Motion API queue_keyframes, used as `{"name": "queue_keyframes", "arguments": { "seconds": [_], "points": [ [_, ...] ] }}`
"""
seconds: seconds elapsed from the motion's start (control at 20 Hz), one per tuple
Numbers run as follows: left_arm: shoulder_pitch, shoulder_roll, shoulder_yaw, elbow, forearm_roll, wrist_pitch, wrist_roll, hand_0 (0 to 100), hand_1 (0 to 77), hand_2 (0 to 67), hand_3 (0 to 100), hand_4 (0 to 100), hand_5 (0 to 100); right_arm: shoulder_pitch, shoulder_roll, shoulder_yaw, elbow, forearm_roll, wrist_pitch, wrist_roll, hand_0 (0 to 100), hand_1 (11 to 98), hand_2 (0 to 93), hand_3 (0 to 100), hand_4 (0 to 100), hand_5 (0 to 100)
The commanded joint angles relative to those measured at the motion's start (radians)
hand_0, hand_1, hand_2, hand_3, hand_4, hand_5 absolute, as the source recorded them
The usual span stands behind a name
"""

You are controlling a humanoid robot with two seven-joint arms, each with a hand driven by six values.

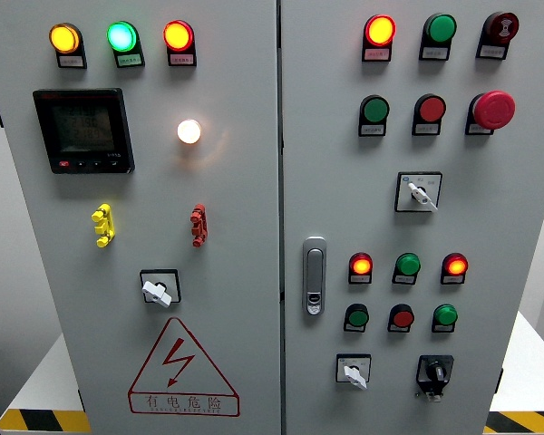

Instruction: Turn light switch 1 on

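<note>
Light switches, three white-handled: left-door switch (pixel 157 290), upper right switch (pixel 420 193), lower right switch (pixel 354 372). One black knob (pixel 434 371). Three top-left lamps (pixel 121 36) glow. Hands' grip: cannot tell.

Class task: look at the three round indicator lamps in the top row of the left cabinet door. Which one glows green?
The middle lamp glows green. The lamp on its left shines amber, and the lamp on its right shines orange-red.

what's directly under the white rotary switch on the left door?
Under the white rotary switch sits a red triangular hazard sticker with a lightning bolt. Its bottom edge is visible; nothing covers it. No robot hand is in view.
</note>
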Motion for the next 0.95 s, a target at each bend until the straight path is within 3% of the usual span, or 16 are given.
{"name": "queue_keyframes", "arguments": {
  "seconds": [0.0,0.1,0.2,0.9],
  "points": [
    [0.025,-0.001,0.009,0.012,-0.003,0.0,0.096,0,0.0,8.8,1,5,18,0.0,-0.0001,0.001,0.0,0.0,0.0,0.0,0,19.9,0.0,20,19,10],
    [0.033,-0.001,0.01,0.026,0.003,0.001,0.113,0,0.0,3.6,0,0,5,0.0,-0.0001,0.001,0.0,0.0,-0.001,0.0,0,19.9,0.0,20,19,10],
    [0.038,-0.003,0.02,0.038,0.006,0.001,0.126,0,0.0,2.7,0,0,0,0.0,-0.0001,-0.001,0.0,0.0,0.0,0.0,0,19.9,0.0,20,19,10],
    [0.042,-0.009,0.093,0.037,0.0,0.006,0.149,0,0.0,0.0,0,0,0,0.0,-0.0001,-0.001,0.0,0.0,-0.001,0.0,0,20.0,0.0,20,19,10]
  ]
}}
